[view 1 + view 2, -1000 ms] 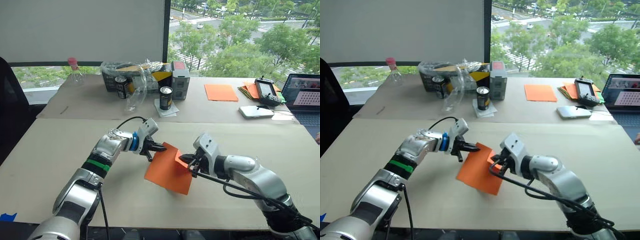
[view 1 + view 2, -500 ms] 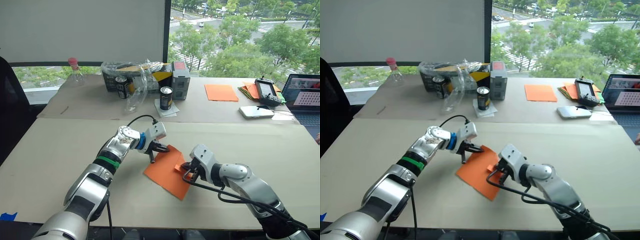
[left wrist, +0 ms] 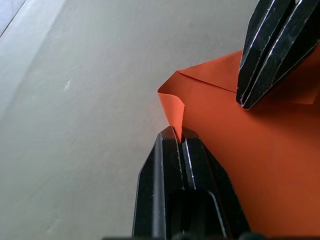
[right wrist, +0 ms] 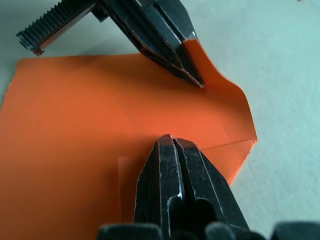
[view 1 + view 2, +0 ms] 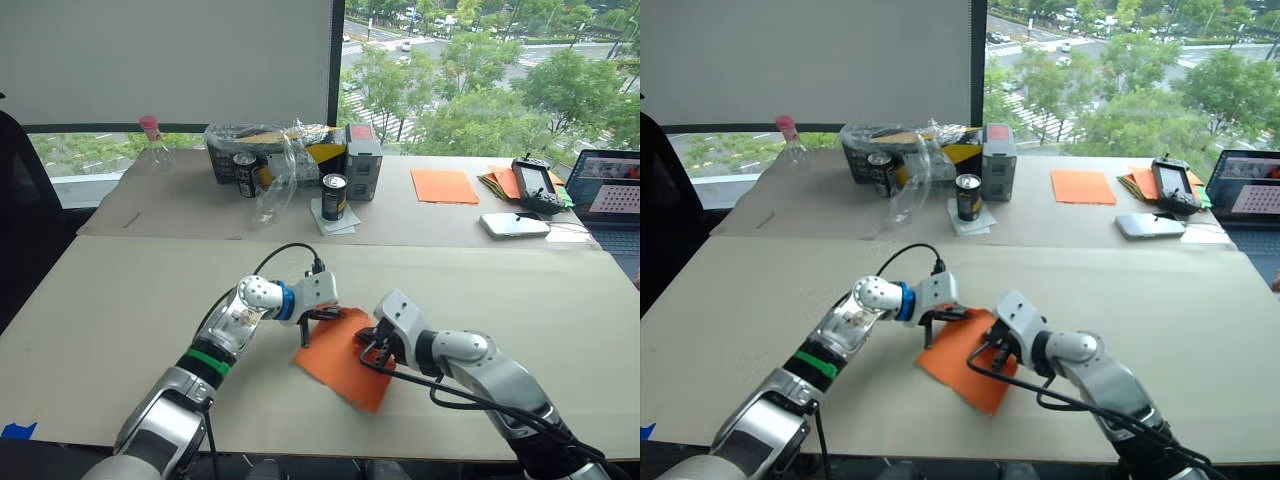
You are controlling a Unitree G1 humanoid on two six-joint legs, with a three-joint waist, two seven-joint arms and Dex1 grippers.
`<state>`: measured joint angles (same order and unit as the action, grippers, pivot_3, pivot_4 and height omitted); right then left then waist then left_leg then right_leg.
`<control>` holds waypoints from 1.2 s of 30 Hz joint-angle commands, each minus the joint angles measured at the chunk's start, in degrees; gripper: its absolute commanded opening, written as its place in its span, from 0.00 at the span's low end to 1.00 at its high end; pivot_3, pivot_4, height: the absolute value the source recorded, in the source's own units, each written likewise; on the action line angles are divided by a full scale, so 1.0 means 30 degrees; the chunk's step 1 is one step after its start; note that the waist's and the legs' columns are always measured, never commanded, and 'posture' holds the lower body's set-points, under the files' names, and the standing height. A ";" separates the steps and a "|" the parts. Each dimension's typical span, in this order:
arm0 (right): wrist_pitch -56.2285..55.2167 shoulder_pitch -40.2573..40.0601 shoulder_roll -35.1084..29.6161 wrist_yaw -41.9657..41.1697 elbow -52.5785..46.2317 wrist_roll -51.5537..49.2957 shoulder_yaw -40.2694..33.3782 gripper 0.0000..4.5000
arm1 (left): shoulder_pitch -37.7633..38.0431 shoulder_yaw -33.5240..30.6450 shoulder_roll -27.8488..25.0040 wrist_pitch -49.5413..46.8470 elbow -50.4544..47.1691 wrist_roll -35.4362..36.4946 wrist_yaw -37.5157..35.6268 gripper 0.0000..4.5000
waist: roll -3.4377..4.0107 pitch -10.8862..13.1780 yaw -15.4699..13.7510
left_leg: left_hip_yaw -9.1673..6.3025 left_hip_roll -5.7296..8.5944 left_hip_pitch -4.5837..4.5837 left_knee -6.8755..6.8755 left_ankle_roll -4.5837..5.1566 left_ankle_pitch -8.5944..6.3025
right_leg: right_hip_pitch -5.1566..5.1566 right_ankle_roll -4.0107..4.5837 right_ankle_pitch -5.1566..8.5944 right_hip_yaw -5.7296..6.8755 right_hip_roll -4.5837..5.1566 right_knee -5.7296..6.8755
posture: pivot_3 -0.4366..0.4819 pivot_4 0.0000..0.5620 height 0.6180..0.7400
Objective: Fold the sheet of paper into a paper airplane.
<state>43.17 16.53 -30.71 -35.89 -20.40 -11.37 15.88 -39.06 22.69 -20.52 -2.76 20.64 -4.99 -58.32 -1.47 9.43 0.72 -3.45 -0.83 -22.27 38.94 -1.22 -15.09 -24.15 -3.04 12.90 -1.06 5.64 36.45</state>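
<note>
Two tools pinched the sheet [image 5: 340, 355] on the beige worktop [image 5: 120, 300]: left tool [image 5: 325, 315] and right tool [image 5: 368, 345] both closed; window behind.

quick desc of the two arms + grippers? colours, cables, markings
Both arms are silver-grey metal with black joint sections. The left arm carries a green band on the forearm and a blue ring at the wrist. The left gripper and right gripper each have a white housing and two black fingers. A loose black cable loops along each arm.
</note>
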 commanded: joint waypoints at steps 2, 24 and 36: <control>0.0173 -0.0045 0.0071 0.0102 -0.0139 0.0130 -0.0014 0.00 | 0.0623 0.0466 0.0151 0.0595 -0.1383 -0.0454 0.0240 0.00 | -0.0001 0.0000 -0.0008 | 0.0001 0.0000 0.0008 0.0007 0.0000 0.0000 | -0.0001 -0.0004 0.0003 -0.0004 0.0000 0.0037 | 0.48 0.27 0.79; -0.1267 0.1097 0.1442 0.0225 0.2115 0.0304 -0.0513 0.00 | -0.4062 -0.1439 -0.0080 0.2962 0.6475 -0.0223 -0.0423 0.00 | -0.0001 0.0001 0.0087 | 0.0000 0.0000 0.0008 0.0018 0.0001 0.0001 | -0.0031 -0.0004 0.0004 -0.0003 -0.0006 0.0106 | 0.48 0.27 0.79; -0.0639 0.0491 0.0848 -0.0141 0.2583 0.1006 0.0442 0.00 | -0.3153 -0.2136 0.0202 -0.0527 0.3686 0.1373 -0.1520 0.00 | 0.0000 -0.0001 0.0060 | -0.0005 0.0000 0.0030 0.0021 0.0001 0.0001 | -0.0004 -0.0005 0.0005 -0.0003 -0.0006 0.0113 | 0.48 0.27 0.79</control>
<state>39.07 19.31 -27.45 -36.20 -13.47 -9.60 15.72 -48.76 17.07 -20.26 -2.42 35.85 -2.53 -61.95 -1.47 9.43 0.90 -3.46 -0.83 -22.17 39.01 -1.21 -15.08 -24.15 -3.05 12.91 -1.07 5.62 36.78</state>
